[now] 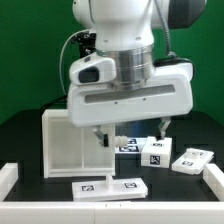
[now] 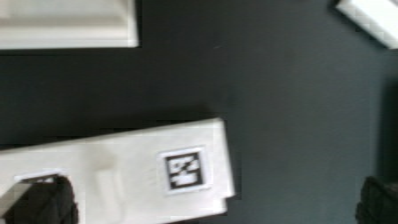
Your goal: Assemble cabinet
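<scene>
The cabinet [image 1: 68,140] is a large white box-shaped body standing on the black table at the exterior view's left. My gripper [image 1: 106,136] hangs just beside its right edge, mostly hidden under the arm's wide white hand. In the wrist view my gripper [image 2: 214,203] is open wide and empty. One fingertip [image 2: 43,200] is over a white body with a square tag [image 2: 183,168], which seems to be a small block beside the gripper. The other fingertip [image 2: 384,200] is over bare black table.
The marker board [image 1: 110,187] lies at the front. Small flat white tagged panels [image 1: 155,152] [image 1: 192,158] lie at the exterior view's right. White rails [image 1: 8,178] [image 1: 214,180] edge the table. Other white pieces [image 2: 63,25] [image 2: 374,20] show in the wrist view.
</scene>
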Controlling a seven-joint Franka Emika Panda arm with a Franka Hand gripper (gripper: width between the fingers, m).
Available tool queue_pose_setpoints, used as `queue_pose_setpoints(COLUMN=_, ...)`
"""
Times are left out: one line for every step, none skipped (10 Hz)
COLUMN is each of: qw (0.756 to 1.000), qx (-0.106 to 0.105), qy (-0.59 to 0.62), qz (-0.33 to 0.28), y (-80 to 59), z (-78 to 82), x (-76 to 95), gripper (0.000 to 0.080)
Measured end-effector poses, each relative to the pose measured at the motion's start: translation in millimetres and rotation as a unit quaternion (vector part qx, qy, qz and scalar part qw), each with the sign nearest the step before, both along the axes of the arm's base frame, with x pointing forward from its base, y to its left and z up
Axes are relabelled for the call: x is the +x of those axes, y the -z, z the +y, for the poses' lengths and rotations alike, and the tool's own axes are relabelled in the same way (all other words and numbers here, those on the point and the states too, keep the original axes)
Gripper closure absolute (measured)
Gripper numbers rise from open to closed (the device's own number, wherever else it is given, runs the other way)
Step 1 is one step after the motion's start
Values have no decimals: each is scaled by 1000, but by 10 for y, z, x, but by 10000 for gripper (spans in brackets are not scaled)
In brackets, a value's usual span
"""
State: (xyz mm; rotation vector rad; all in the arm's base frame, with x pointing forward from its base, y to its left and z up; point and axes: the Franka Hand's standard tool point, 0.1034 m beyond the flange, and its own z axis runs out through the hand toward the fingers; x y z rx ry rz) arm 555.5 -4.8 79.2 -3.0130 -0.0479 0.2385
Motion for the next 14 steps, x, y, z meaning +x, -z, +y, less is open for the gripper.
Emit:
queue_pose_setpoints(qw=1000, qx=0, qy=-4, qz=-4, y=50, z=-83, x=68, gripper=2)
queue_pose_setpoints(qw=1000, qx=2, qy=-17, qz=-15, y=88, z=-167, x=112, gripper=2)
queue_pose_setpoints(qw=1000, qx=2, qy=-17, qz=-23, y=112, z=-287, x=132, gripper=2)
queue_pose_setpoints(qw=1000, qx=1, qy=-12, qz=-22, y=111, z=-275, x=129, gripper=2)
queue_pose_setpoints(qw=1000, qx=1, qy=-13, qz=-21, y=116, z=-263, x=127, gripper=2)
queue_pose_setpoints(qw=999, qx=2, qy=-29, qz=-29, y=161, z=-313, x=144, gripper=2)
queue_pose_setpoints(qw=999, qx=-2, qy=-38, qz=-35, y=290, z=-419, x=159, gripper=2)
queue_pose_setpoints(qw=998, qx=-13, qy=-48, qz=-46, y=342, z=-423, x=203, gripper=2)
queue_pose_setpoints(qw=997, qx=-18, qy=-51, qz=-61, y=372, z=-400, x=250, gripper=2)
queue_pose_setpoints(qw=996, qx=-25, qy=-51, qz=-75, y=436, z=-408, x=278, gripper=2)
queue_pose_setpoints(qw=994, qx=-30, qy=-53, qz=-88, y=481, z=-420, x=292, gripper=2)
queue_pose_setpoints(qw=994, qx=-29, qy=-57, qz=-87, y=513, z=-473, x=282, gripper=2)
queue_pose_setpoints(qw=994, qx=-31, qy=-58, qz=-91, y=562, z=-506, x=276, gripper=2)
queue_pose_setpoints(qw=994, qx=-32, qy=-60, qz=-90, y=604, z=-506, x=253, gripper=2)
